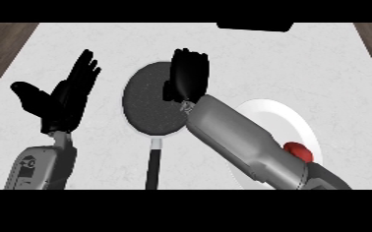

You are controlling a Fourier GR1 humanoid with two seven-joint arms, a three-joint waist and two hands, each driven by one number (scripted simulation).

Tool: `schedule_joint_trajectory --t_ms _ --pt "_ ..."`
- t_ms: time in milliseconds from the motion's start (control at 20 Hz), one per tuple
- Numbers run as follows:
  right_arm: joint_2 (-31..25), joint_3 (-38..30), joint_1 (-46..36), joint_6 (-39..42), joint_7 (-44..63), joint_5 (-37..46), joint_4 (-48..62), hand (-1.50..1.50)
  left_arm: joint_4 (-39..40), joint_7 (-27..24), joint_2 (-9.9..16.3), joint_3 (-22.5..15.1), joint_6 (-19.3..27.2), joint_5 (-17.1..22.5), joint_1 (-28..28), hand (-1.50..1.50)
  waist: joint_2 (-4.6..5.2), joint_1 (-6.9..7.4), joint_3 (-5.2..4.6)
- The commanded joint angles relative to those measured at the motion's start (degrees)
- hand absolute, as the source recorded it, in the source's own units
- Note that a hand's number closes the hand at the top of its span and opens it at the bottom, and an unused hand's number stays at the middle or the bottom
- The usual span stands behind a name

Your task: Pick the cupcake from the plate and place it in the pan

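White desk (87, 39) is occupied by a dark pan (149, 103) and a white plate (291, 115). Right hand (187, 76) is held over the pan, its grasp impossible to tell. Left hand (65, 96) is rested open.

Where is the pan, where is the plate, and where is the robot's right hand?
pan (149, 103), head view, on its dark bottom.
plate (287, 115), head view, on its bare white rim.
right hand (187, 76), head view, on its palm, over the pan.

- A white speckled counter (94, 157) fills most of the view.
- Dark wood strips (18, 34) at its far corners.
- A black object (256, 26) sits at the far edge.
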Motion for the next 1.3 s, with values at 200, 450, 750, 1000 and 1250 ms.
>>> schedule_joint_trajectory --t_ms 200,450,750,1000,1250 --pt "0.4 -2.9 4.7 -11.5 3.0 -10.9 6.2 -1.5 -0.2 -0.2 -0.8 -0.5 0.7 -0.7 -0.3 0.0 0.03 -0.07 0.06" --pt "0.4 -0.2 2.7 -18.0 -2.7 -17.4 9.3 -1.5 2.0 0.0 -1.6 -0.7 1.5 -1.5 -2.0 0.0 0.25 0.37 0.07" --pt "0.4 -3.9 7.4 -32.0 -8.4 -16.9 1.3 -1.5 0.0 0.0 -1.4 0.6 2.3 -1.1 0.7 0.0 -0.75 -2.6 0.12" --pt "0.4 -6.6 16.2 -40.2 -13.3 -19.9 -8.9 -1.5 -2.8 0.8 1.4 2.5 0.1 0.4 4.6 0.0 -1.2 -3.69 0.14" --pt "-2.1 -2.4 32.1 -40.5 -22.5 -22.1 -27.5 -1.5 -2.5 2.0 1.2 3.5 1.4 0.3 3.2 0.0 -1.43 -5.9 0.15"
